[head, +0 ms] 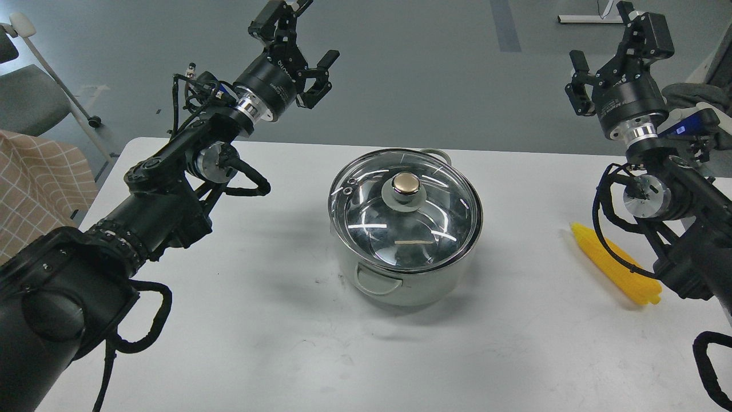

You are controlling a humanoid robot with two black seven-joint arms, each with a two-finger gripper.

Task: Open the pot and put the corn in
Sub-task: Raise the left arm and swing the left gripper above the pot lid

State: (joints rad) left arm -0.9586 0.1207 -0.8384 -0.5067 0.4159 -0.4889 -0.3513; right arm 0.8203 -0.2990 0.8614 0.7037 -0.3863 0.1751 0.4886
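The pale green-white pot [426, 284] stands in the middle of the white table, covered by its round glass lid [372, 220] with a brass-coloured knob [405, 183]. The yellow corn [600, 252] lies on the table at the right, partly hidden behind my right arm. My left gripper [303, 41] is raised above the table's far left edge, open and holding nothing. Held high at the far right, my right gripper [611, 52] is also open and holding nothing. Both grippers are well clear of the pot and the corn.
The white table [274, 343] ends just behind the pot, with grey floor beyond. A checked cloth [34, 183] and a grey chair [28, 97] stand off the table's left side.
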